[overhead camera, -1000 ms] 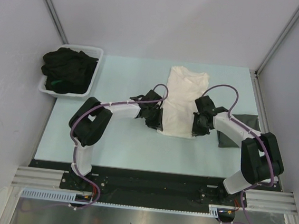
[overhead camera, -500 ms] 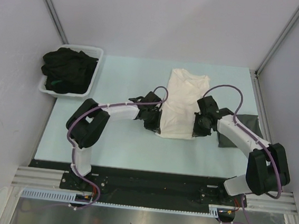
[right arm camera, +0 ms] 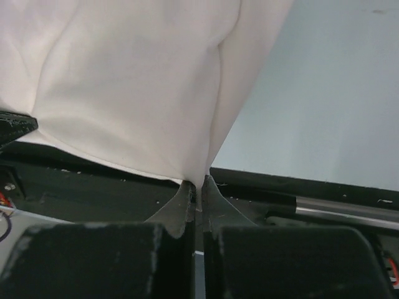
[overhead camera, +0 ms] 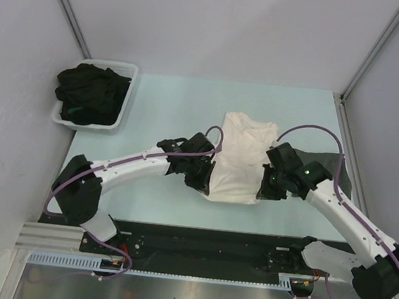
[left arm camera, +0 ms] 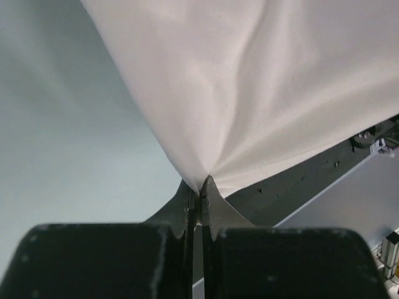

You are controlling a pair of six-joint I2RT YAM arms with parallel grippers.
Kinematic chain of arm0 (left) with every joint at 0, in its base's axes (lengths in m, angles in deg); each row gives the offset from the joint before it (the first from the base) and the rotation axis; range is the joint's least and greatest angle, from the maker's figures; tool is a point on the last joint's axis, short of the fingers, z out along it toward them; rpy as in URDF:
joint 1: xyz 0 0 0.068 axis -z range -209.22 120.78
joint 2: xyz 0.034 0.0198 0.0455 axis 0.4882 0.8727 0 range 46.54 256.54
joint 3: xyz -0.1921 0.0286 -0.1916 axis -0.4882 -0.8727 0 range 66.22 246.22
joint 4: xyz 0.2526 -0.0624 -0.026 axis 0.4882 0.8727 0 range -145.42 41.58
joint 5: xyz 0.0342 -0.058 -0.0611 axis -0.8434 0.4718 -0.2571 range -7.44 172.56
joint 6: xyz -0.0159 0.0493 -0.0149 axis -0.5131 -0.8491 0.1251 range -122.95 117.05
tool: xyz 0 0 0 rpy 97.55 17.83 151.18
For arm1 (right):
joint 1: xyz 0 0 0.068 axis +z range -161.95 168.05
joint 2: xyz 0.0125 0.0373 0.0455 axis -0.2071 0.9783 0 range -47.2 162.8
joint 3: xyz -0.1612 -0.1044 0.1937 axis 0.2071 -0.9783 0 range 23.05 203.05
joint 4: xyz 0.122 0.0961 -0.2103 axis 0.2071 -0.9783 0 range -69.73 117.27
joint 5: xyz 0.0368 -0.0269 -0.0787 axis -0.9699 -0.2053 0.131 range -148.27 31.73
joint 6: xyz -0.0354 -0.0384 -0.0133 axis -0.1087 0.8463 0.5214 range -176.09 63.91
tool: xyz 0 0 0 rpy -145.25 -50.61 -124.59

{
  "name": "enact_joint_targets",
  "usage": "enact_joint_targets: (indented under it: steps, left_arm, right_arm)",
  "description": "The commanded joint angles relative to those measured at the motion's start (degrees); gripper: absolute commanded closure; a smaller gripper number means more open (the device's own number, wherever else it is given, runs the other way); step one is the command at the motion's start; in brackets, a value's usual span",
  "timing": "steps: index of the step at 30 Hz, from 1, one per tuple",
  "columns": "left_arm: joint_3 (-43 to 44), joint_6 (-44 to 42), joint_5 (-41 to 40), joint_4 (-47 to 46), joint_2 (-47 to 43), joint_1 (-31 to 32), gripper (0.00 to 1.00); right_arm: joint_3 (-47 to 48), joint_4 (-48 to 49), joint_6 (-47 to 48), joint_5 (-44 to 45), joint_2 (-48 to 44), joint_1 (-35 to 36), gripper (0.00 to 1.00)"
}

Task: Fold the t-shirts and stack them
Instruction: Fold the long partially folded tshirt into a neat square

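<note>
Near the tabletop's (overhead camera: pixel 168 104) front edge, we hold the cream tee (overhead camera: pixel 240 153) by its hem, the left claw (left arm camera: pixel 199 190) clamped on the near-left corner and the right claw (right arm camera: pixel 199 185) pinched shut on the near-right. Black tees (overhead camera: pixel 92 93) fill the tub (overhead camera: pixel 89 125) at far left. A dark tee (overhead camera: pixel 344 170) lies beside our right arm.
</note>
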Motion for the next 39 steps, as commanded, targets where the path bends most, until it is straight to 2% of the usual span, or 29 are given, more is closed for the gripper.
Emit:
enact_joint_targets:
  steps: [1, 6, 13, 22, 32, 39]
  left_arm:
    - [5.4, -1.1, -4.5, 9.3, -6.1, 0.4, 0.99]
    - [12.4, -5.9, -10.5, 11.6, -4.4, -0.8, 0.99]
    - [20.7, -11.2, -10.7, 7.5, 2.8, -5.9, 1.0]
    - [33.1, -16.0, -8.0, 6.1, 15.6, -10.8, 1.0]
    - [51.8, -19.6, -5.9, 8.0, 33.0, -13.0, 1.0]
    - [62.7, -20.8, -4.8, 9.5, 41.1, -14.7, 1.0]
  right_arm:
    - [1.3, -7.0, -4.1, 3.0, -5.9, 0.5, 1.0]
    - [7.2, -4.9, 2.2, 9.5, -2.2, 0.5, 1.0]
    - [14.6, 3.4, 13.3, 17.9, 8.0, -1.1, 1.0]
    - [17.0, 10.0, 18.7, 16.1, 12.4, -11.5, 1.0]
    - [18.2, 16.2, 22.7, 17.3, 18.5, -15.6, 1.0]
    - [18.8, 21.4, 25.2, 17.3, 22.9, -17.6, 1.0]
